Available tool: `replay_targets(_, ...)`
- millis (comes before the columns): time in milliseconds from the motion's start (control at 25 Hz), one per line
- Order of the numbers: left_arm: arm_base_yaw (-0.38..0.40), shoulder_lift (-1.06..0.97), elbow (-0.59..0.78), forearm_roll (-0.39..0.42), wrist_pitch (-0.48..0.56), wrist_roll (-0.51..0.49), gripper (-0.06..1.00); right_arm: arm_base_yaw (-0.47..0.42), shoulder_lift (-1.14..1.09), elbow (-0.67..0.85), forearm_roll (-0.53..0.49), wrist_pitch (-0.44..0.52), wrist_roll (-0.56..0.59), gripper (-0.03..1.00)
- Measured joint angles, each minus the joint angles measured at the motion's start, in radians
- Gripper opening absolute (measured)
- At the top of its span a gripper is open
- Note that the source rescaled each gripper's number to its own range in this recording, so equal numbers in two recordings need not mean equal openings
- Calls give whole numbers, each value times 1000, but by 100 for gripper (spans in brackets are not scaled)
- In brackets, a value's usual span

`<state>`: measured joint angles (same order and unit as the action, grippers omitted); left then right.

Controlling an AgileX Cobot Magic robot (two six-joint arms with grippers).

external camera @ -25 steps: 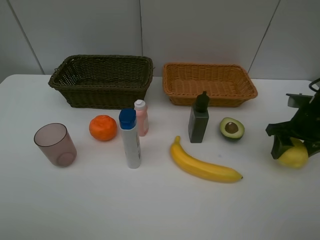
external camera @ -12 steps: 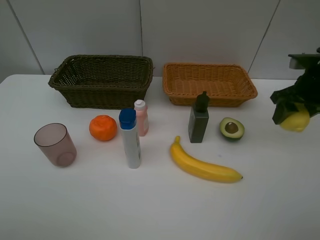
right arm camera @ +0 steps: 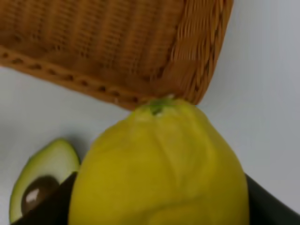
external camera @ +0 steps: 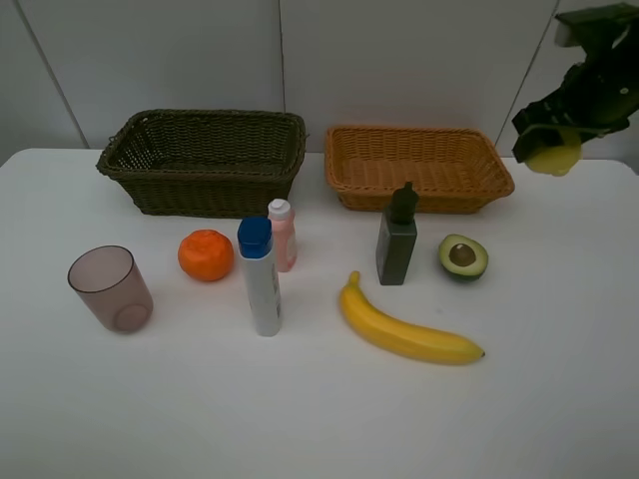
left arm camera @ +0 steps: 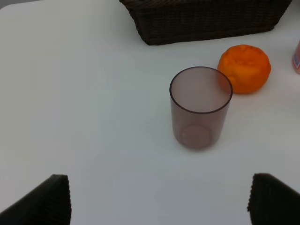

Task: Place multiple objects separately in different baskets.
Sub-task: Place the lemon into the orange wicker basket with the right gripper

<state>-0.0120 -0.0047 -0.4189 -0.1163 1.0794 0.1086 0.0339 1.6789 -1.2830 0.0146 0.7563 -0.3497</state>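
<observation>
1. The lemon [right arm camera: 159, 168] is bright yellow and plump, its skin smooth with faint lengthwise ridges that run up to a small green stem nub.
2. The right gripper [external camera: 552, 148] is closed around the lemon, with a dark finger on either side of the fruit.
3. The lemon hangs in the air, clear of the table [external camera: 319, 419], by the right end of the tan basket [external camera: 344, 185]. The wrist view shows that basket's corner just behind it.
4. The tan basket is shallow and rectangular, woven of orange wicker with a braided rim. The dark basket [external camera: 200, 195] beside it is deeper, of olive-brown weave.
5. The left gripper [left arm camera: 159, 206] is spread wide and holds nothing. Its ribbed black tips sit well apart above the bare tabletop, short of the cup [left arm camera: 200, 110].
6. The cup is translucent mauve plastic, upright, with a round rim. The orange [external camera: 206, 254], with dimpled peel, sits near it.
7. The white bottle [external camera: 262, 279] is a tall cylinder with a blue cap. The pink bottle [external camera: 284, 236] just behind it is short, with a white cap.
8. The green bottle [external camera: 397, 239] is dark and square-sided with a black top.
9. The avocado [external camera: 463, 257] is a half lying cut face up, with pale flesh and a brown pit, to the right of the green bottle.
10. The banana [external camera: 404, 329] is smooth and curved, and lies in front of the green bottle and the avocado.
</observation>
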Motion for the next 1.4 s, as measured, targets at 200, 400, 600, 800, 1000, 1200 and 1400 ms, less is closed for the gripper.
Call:
replay_targets(200,0,0,0,0,0,0,100,36,72,-63,1,-97,-19,40)
replay_targets(400,0,0,0,0,0,0,100,83,180,-129,2,-188,-62,40)
replay_targets(600,0,0,0,0,0,0,100,105,286,-191,14,-244,-76,40)
replay_targets(800,0,0,0,0,0,0,100,108,363,-223,26,-296,-84,40)
replay_targets(1000,0,0,0,0,0,0,100,108,407,-230,36,-336,-85,40)
replay_targets(1200,0,0,0,0,0,0,100,108,413,-232,37,-353,-86,40)
replay_targets(1400,0,0,0,0,0,0,100,108,413,-232,37,-356,-86,40)
